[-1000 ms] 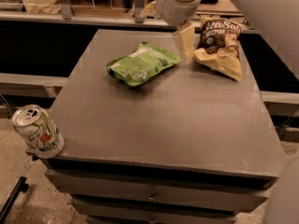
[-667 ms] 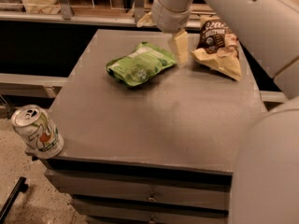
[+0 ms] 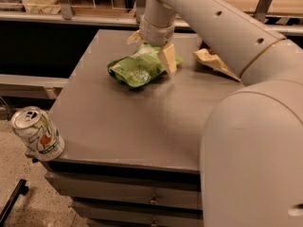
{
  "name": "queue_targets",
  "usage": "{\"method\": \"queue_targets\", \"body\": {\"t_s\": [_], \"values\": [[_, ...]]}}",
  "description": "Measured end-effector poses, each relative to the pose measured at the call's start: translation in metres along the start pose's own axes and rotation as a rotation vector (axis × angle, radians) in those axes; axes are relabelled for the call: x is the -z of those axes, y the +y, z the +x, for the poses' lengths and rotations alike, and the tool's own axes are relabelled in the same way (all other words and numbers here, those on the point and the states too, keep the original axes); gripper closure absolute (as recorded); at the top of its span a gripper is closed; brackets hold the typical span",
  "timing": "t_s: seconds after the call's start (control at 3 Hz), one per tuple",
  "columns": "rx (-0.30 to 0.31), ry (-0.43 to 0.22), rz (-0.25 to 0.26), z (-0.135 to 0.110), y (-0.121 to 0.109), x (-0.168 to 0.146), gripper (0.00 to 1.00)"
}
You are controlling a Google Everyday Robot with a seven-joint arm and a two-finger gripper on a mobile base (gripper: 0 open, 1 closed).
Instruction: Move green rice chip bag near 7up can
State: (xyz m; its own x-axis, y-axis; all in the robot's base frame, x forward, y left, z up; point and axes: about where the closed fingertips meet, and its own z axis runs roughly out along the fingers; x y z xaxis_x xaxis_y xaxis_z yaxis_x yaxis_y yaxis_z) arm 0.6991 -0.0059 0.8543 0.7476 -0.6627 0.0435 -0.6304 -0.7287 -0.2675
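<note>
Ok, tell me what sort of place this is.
Probably an office snack area or a test kitchen: a grey counter with drawers below, and a green bag and a 7up can on it. The gripper is over the green bag, open.

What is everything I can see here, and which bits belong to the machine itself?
green rice chip bag: one, bright green, lying at the far middle of the table top
7up can: one, silver-white with green print, upright at the table's near left corner
brown-and-tan chip bag: one, far right of the table, largely hidden behind the arm
table: one, grey-brown, centre of view
drawers: grey, stacked under the table top
black object: one, on the speckled floor at lower left; cannot tell what it is
arm: one, pale grey, reaching from the near right to the far side of the table
claw: one, cream fingers spread open, one on either side of the green bag's far end
</note>
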Motion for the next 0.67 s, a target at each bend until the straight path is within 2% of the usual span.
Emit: {"method": "queue_targets", "body": {"t_s": [0.33, 0.67], "values": [[0.039, 0.005, -0.047, -0.0058, -0.0059, -0.0167, 0.0], [0.096, 0.024, -0.092, -0.0153, -0.0104, -0.022, 0.17]]}}
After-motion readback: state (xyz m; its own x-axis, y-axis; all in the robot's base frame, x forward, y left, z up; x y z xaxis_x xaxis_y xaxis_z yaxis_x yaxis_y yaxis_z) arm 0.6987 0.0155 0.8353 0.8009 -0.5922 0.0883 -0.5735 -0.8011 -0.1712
